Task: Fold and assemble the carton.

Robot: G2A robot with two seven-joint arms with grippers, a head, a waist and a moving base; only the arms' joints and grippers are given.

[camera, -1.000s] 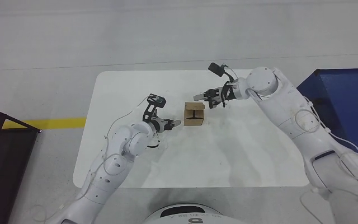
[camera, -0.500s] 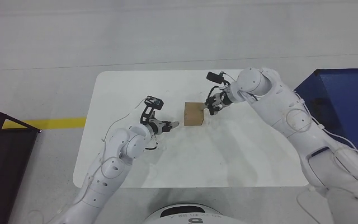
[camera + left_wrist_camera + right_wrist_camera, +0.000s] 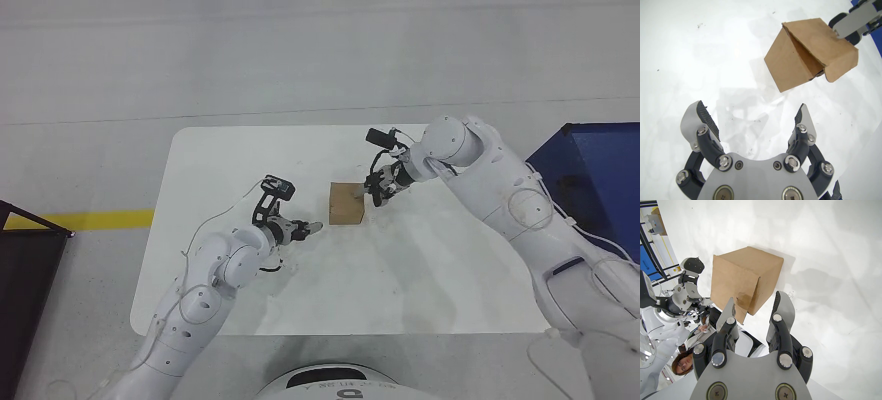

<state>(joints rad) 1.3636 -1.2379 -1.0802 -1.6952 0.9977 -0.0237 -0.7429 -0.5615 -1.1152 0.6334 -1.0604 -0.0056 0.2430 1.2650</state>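
From above: a small brown carton [image 3: 347, 203] sits on the white table [image 3: 450, 285], about midway between its left and right edges and a little nearer the far edge. The right end effector [image 3: 375, 192] is at the carton's right side, touching it. The left end effector [image 3: 312, 228] hovers just off the carton's left side, toward the near edge, clear of the cardboard.

From the left wrist: the left end effector [image 3: 751, 106] is spread wide with nothing between its fingers, above bare table [image 3: 677, 56]. The carton [image 3: 791, 64] stands beyond it with one end unclosed, a curved flap [image 3: 841, 66] hanging loose. A finger of the right end effector [image 3: 845, 28] rests on the carton's far upper edge.

From the right wrist: the right end effector [image 3: 755, 297] has its fingers apart, set either side of the carton's [image 3: 738, 275] near corner. One finger lies against a loose flap [image 3: 743, 308] there.
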